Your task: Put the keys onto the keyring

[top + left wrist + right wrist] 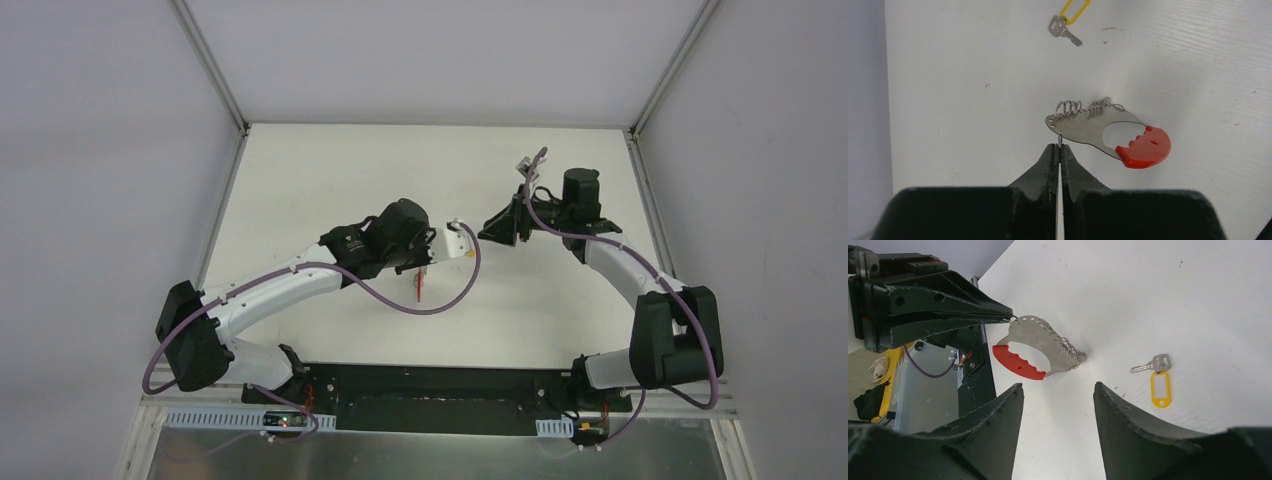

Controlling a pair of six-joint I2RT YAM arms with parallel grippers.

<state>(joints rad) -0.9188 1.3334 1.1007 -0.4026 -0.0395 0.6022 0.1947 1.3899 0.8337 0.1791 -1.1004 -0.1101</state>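
The keyring (pixel 1088 127) is a flat steel plate with a red grip end (pixel 1144 148) and several wire rings (pixel 1075 106) along one edge. My left gripper (pixel 1059 147) is shut on a small ring at the plate's pointed tip and holds it low over the white table. In the right wrist view the plate (pixel 1030 332) hangs from the left gripper (pixel 1008 317). One silver key (pixel 1152 364) with a yellow tag (pixel 1160 389) lies flat on the table, apart from the plate. My right gripper (pixel 1058 385) is open and empty, short of both.
From above, the two arms meet over the middle of the white table (pixel 330 180), the red grip (pixel 420 283) showing under the left wrist. Grey walls close in the sides and back. The black base rail (pixel 430 385) runs along the near edge.
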